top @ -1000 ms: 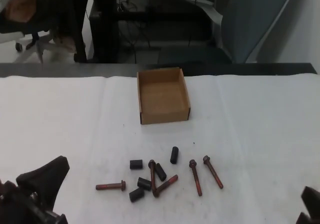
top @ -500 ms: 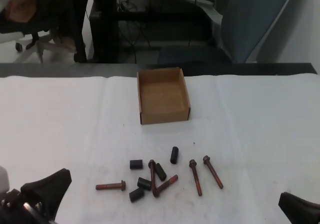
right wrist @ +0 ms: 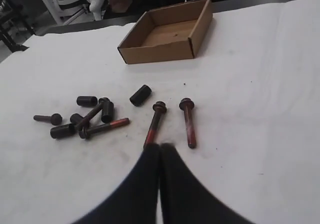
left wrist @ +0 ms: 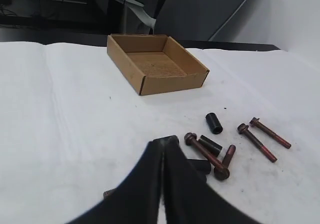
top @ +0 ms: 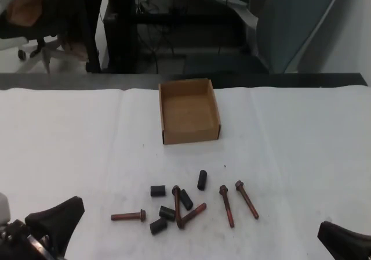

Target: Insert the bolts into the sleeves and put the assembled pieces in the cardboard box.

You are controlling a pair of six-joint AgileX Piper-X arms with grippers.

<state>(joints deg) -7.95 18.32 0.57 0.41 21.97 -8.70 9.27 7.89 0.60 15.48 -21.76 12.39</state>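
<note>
Room wide open on desk (top: 69, 144) left and right of cardboard box (top: 189, 112), far centre. Loose bolts (top: 247, 199) and sleeves (top: 202, 180) scattered near centre, apart from box, unmoved. Right end effector (right wrist: 160, 146) edged further in at near right. Left end effector (left wrist: 162, 143) low, near left. Both pairs of fingers pressed together.

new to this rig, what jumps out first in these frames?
An open brown cardboard box sits in the middle of the white-covered bench, with nothing inside. Nearer the arms lies a loose scatter of rust-red metal bolts and short black cylindrical sleeves, none visibly assembled. The left tool and right tool, both shut, sit low at the near edge, on either side of the scatter.
</note>
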